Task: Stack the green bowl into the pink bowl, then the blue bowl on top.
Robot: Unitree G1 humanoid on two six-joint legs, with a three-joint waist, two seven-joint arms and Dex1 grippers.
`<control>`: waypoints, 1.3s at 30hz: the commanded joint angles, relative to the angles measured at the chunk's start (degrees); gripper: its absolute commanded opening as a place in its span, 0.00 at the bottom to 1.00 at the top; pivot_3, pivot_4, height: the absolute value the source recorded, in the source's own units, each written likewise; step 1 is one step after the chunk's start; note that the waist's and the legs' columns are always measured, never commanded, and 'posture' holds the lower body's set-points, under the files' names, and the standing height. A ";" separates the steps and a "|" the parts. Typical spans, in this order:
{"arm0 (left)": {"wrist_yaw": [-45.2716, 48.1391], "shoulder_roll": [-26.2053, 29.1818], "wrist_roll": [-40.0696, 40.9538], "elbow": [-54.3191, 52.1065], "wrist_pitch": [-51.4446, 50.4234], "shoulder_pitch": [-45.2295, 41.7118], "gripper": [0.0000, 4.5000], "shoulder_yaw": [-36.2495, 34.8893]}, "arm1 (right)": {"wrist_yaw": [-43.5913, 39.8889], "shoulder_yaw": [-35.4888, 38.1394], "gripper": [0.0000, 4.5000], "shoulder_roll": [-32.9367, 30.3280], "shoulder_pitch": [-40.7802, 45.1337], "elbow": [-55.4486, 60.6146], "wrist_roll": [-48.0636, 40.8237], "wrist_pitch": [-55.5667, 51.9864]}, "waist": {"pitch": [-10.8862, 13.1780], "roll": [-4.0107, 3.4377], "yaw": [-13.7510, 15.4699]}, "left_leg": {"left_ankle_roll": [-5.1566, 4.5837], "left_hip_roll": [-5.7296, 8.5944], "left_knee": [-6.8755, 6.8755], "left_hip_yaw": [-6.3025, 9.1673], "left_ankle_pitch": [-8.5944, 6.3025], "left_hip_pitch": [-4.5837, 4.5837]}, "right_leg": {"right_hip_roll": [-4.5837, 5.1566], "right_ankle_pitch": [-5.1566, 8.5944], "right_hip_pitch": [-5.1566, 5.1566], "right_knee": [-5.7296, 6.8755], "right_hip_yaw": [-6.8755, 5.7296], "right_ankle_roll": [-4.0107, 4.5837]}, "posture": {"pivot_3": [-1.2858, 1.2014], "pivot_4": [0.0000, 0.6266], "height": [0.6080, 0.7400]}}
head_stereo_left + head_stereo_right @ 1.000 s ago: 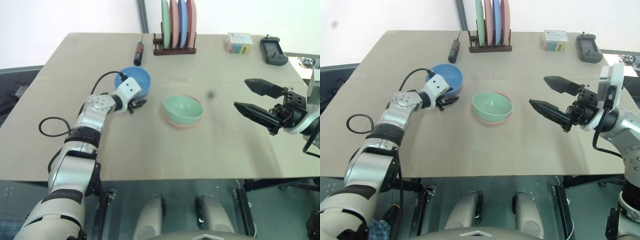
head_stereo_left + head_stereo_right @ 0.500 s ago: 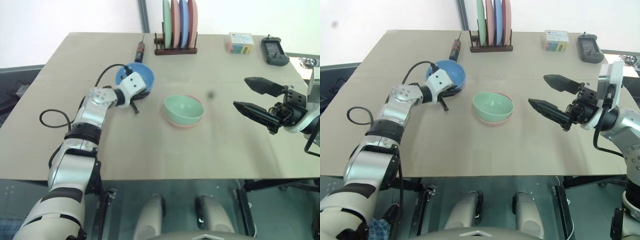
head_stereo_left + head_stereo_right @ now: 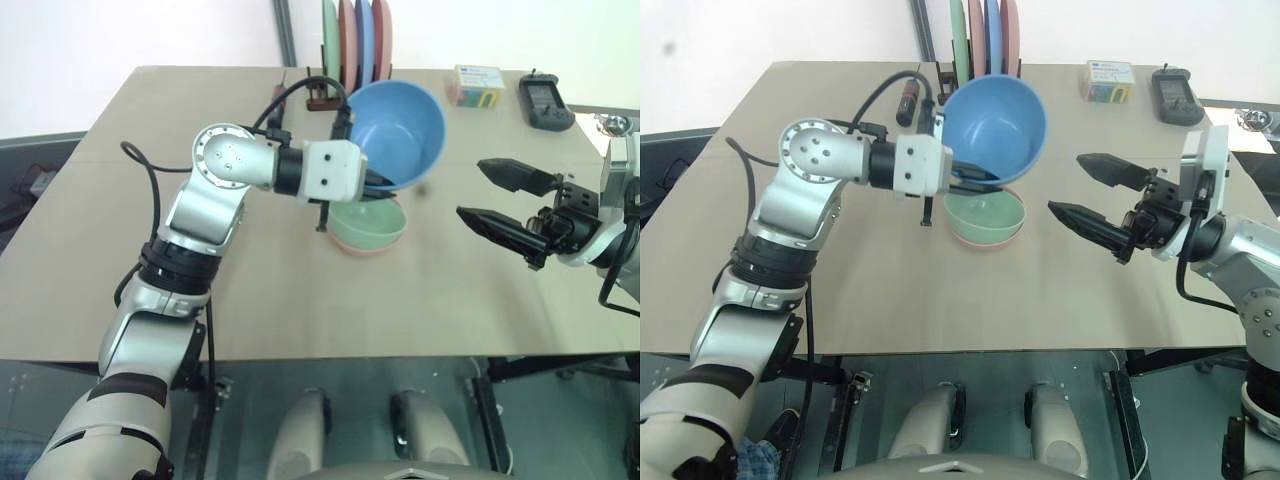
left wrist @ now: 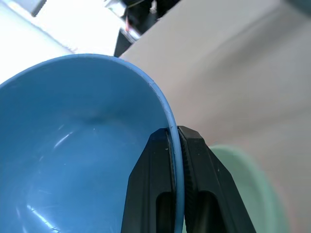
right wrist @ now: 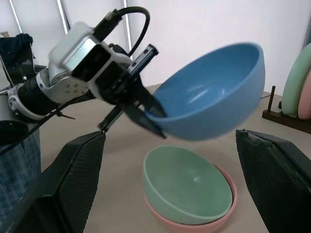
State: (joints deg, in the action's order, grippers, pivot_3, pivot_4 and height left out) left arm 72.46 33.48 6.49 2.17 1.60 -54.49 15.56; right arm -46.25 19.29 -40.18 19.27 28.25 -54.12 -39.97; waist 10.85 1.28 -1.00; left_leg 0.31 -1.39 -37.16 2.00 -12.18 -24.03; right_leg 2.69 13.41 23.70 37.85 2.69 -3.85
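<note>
My left gripper (image 3: 375, 182) is shut on the rim of the blue bowl (image 3: 398, 125), one finger inside and one outside, as the left wrist view shows (image 4: 176, 138). The bowl hangs tilted in the air, just above and behind the green bowl (image 3: 372, 222). The green bowl sits nested inside the pink bowl (image 3: 365, 247) at the middle of the table; the right wrist view shows the green bowl (image 5: 187, 191) in the pink bowl (image 5: 184, 224). My right gripper (image 3: 469, 187) hovers open to the right of the bowls, pointing at them, with nothing between its fingers.
A wooden rack of upright plates (image 3: 355, 40) stands at the table's far edge. A red-and-black screwdriver (image 3: 907, 97) lies left of it. A small colourful box (image 3: 478, 84) and a black device (image 3: 545, 100) rest at the far right.
My left gripper closed on the blue bowl's rim, lifted it off the table and carried it right, over the green bowl, tilting it. The right arm stayed still.
</note>
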 commanded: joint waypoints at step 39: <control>-23.81 7.27 25.78 -20.01 -22.90 55.14 0.56 -49.25 | -26.54 0.11 1.00 -9.50 -8.59 -28.97 18.25 23.46 | -0.03 0.06 0.17 | 0.01 -0.09 -0.03 -0.18 -0.01 0.29 | 0.05 0.20 -0.25 -0.09 0.09 0.12 | 0.52 0.24 1.00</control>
State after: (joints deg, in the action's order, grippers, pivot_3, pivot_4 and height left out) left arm 49.36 39.92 31.30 -15.30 -22.21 0.47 -31.82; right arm -71.73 18.70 -49.14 9.68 -0.57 -36.14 -18.17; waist 10.81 1.34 -0.83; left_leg 0.32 -1.49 -37.20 1.82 -12.19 -23.74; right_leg 2.73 13.61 23.46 37.77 2.79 -3.73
